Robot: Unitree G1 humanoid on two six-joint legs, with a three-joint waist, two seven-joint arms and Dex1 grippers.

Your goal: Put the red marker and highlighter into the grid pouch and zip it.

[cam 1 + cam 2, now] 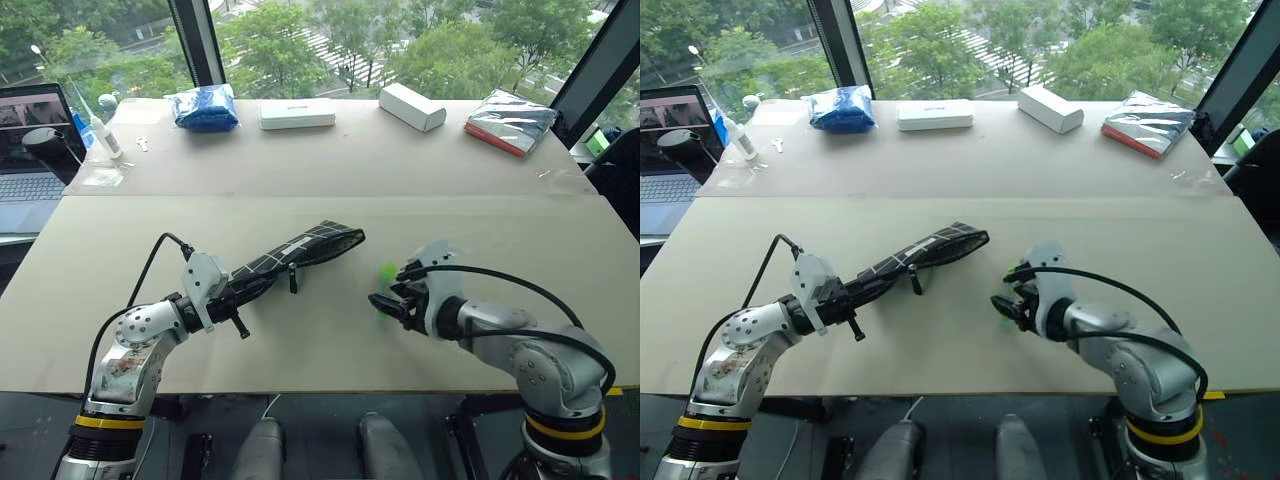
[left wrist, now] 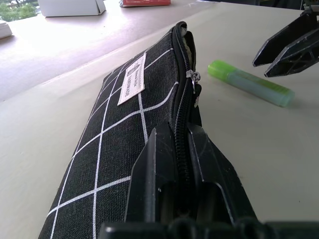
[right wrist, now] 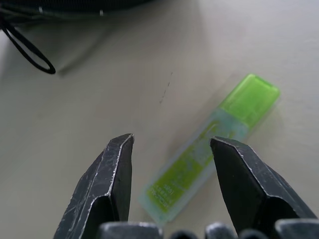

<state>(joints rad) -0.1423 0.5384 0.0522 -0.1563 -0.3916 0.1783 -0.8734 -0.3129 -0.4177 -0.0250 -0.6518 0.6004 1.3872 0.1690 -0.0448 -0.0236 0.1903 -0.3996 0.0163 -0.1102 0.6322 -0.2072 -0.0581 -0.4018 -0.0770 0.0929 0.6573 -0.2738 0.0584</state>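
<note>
The grid pouch (image 1: 290, 256), black with white lines and a small white label, lies slanted near the table's middle, its zipper part open at the far end. My left gripper (image 2: 182, 164) is shut on the pouch's near end along the zipper seam. The highlighter (image 3: 209, 147), pale green with a fluorescent green cap, lies flat on the table to the right of the pouch, also visible as the highlighter (image 2: 249, 82). My right gripper (image 3: 172, 164) hovers open just over it, fingers on either side, not touching. The red marker is out of view.
Along the table's far side lie a blue bag (image 1: 205, 108), a flat white box (image 1: 297, 113), a second white box (image 1: 412, 106) and a red-edged packet (image 1: 510, 122). A laptop (image 1: 35, 150) and a small bottle (image 1: 103, 135) stand at the far left.
</note>
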